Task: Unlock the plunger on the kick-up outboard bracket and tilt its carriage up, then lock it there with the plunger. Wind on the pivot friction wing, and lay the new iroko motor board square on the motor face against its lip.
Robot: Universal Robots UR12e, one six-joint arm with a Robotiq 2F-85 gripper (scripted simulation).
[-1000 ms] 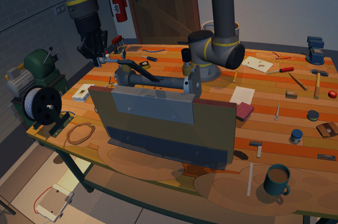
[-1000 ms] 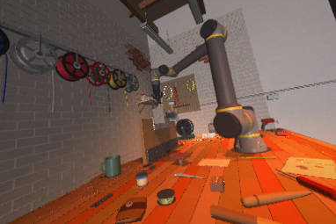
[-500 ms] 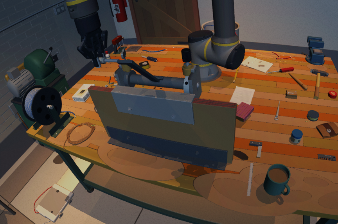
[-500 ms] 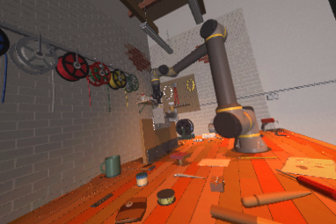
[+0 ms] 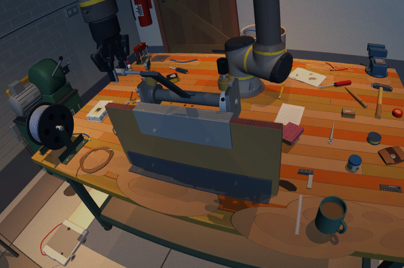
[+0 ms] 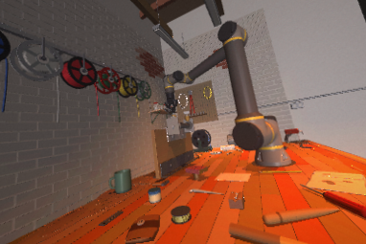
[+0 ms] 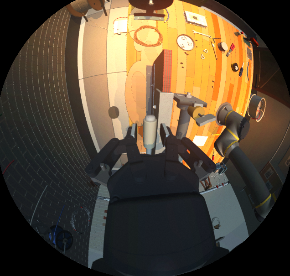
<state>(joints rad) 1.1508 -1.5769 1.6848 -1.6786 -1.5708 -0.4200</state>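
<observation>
The cream-capped grip of the bracket's dark lever sticks out to the left, and my gripper [image 7: 149,134] stands open around it with nothing held. The grey bracket [image 5: 182,95] sits mid-bench behind an upright brown panel [image 5: 195,147], whose top edge carries a grey metal face plate [image 5: 184,124]. A black-knobbed brass fitting [image 5: 224,76] rises at the bracket's right end. A dark lever [image 5: 166,83] slants across the bracket's tube. A small reddish-brown board [image 5: 292,133] rests raised on a small brown stub right of the panel.
The bench's left edge lies below my gripper, with a wire spool [image 5: 49,126] and a green motor [image 5: 42,90] there. The arm's base [image 5: 257,62] stands behind the bracket. A mug [image 5: 331,214], tins, hammer [image 5: 379,95] and screwdriver [image 5: 336,84] scatter the right side.
</observation>
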